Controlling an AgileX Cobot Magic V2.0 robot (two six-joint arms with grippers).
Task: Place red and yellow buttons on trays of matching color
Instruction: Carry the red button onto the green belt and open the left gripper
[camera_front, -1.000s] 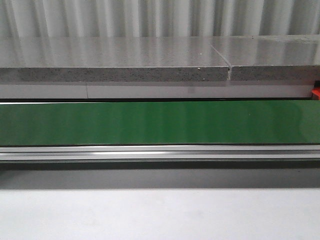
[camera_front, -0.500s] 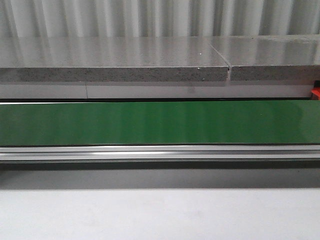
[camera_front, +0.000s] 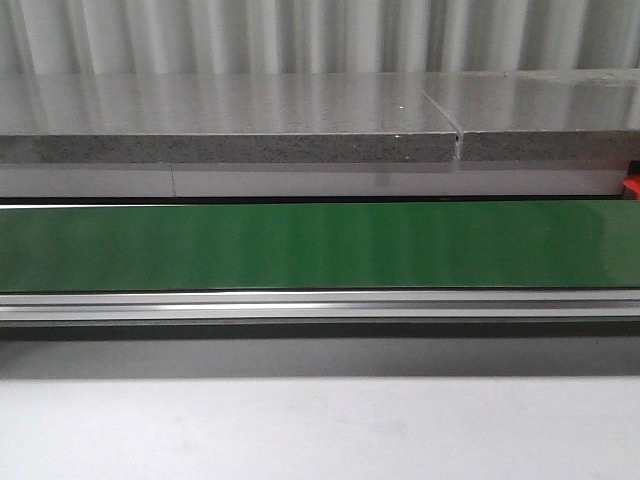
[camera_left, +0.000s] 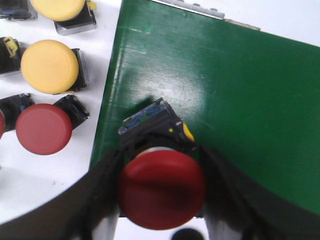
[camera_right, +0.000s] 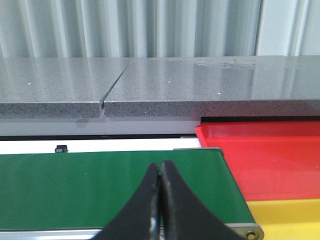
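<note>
In the left wrist view my left gripper (camera_left: 161, 187) is shut on a red button (camera_left: 162, 189), held above the edge of the green belt (camera_left: 235, 90). On the white table beside the belt lie another red button (camera_left: 44, 128) and two yellow buttons (camera_left: 49, 66) (camera_left: 61, 8). In the right wrist view my right gripper (camera_right: 160, 175) is shut and empty over the green belt (camera_right: 75, 185). Just past the belt's end sit the red tray (camera_right: 270, 155) and the yellow tray (camera_right: 290, 220). Neither gripper nor any button shows in the front view.
The front view holds only the bare green belt (camera_front: 320, 245), its metal rail (camera_front: 320, 305), a grey stone ledge (camera_front: 230, 120) behind and a white table surface (camera_front: 320, 430) in front. A sliver of red (camera_front: 631, 187) shows at the right edge.
</note>
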